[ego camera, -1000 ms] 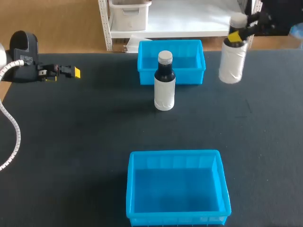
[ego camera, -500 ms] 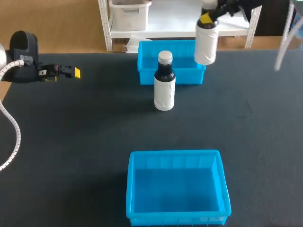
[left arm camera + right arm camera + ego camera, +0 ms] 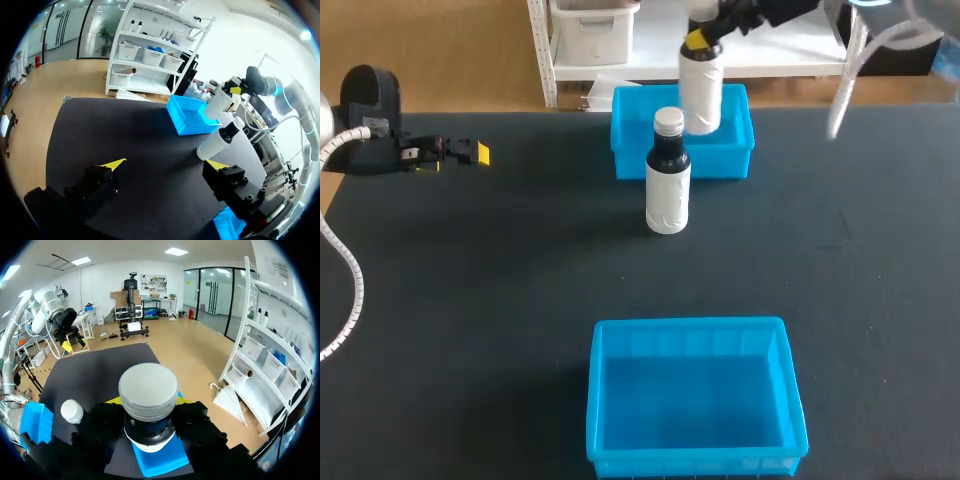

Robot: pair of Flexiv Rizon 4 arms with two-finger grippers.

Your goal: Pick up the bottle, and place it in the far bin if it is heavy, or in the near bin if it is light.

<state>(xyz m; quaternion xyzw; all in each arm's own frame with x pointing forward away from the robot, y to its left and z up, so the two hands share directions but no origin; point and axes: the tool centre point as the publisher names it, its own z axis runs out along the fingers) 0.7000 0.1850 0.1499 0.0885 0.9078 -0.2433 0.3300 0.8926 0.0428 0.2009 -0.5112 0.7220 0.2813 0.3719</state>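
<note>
A white bottle (image 3: 701, 92) with a grey cap (image 3: 148, 390) hangs upright over the far blue bin (image 3: 638, 160), and my right gripper (image 3: 704, 38) is shut on its neck. Under it in the right wrist view lies the far bin's floor (image 3: 155, 461). A second bottle (image 3: 667, 186), dark on top with a white label, stands on the table just in front of that bin. The near blue bin (image 3: 690, 326) sits at the table's front. My left gripper (image 3: 165, 164) is open at the far left (image 3: 472, 152), with nothing between its fingers.
The dark table (image 3: 470, 300) is bare between the two bins but for the standing bottle. The standing bottle (image 3: 220, 142) is close to the far bin's front wall (image 3: 192, 127). My left arm's cable (image 3: 350, 270) runs along the left edge.
My right arm has carried the white bottle leftward from the table's right back side to above the far bin. The left arm and the standing bottle have not moved.
</note>
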